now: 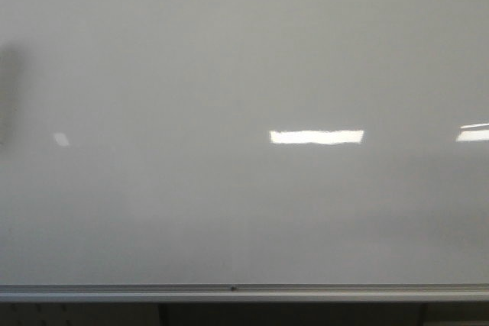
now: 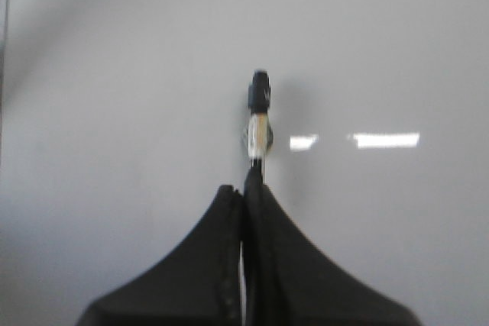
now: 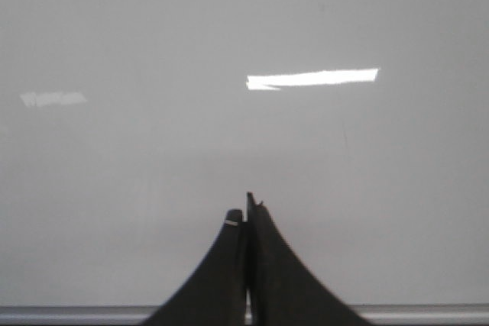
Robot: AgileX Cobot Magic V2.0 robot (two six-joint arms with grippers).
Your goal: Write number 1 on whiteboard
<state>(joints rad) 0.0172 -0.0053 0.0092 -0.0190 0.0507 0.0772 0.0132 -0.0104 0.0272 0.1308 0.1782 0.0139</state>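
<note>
Glossy whiteboard (image 1: 244, 59) fills your view, unmarked; your left hand (image 2: 244, 192) clamps a marker (image 2: 260, 116) tip-forward, ready to write, right hand (image 3: 246, 215) closed empty.

The front view faces the large glossy pale grey-white whiteboard (image 1: 244, 74) squarely and close, with the silver aluminium rail (image 1: 244, 292) along the board's lower edge. The left wrist view looks over its black fingers (image 2: 206, 265) straight at the same board. The right wrist view faces it too, sharing the rail (image 3: 428, 314) with the front view below bright rectangular reflections (image 3: 313, 79).
</note>
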